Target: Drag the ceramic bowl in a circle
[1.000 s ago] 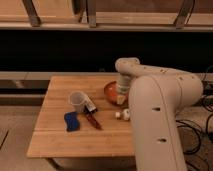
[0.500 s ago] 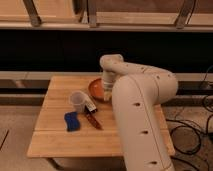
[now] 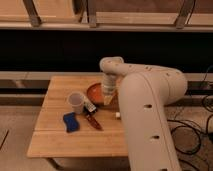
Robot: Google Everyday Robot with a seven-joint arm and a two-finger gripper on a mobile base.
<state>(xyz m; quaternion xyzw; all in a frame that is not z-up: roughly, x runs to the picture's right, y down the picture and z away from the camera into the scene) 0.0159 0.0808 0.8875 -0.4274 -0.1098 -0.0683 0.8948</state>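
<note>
Left to right: blue sponge (image 3: 70, 122), small translucent whitish cup (image 3: 76, 102), then the round orange-red ceramic bowl (image 3: 96, 92), which has slid left toward the cup since a second ago (circle underway, I'd guess). Gripper (image 3: 108, 98) sits in the bowl.

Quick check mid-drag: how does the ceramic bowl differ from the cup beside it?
The ceramic bowl is orange-red, wide and shallow; the cup is whitish, narrow and taller. The gripper sits at the bowl, while the cup stands free, nearer the table's left edge. Both rest upright on the wooden table.
</note>
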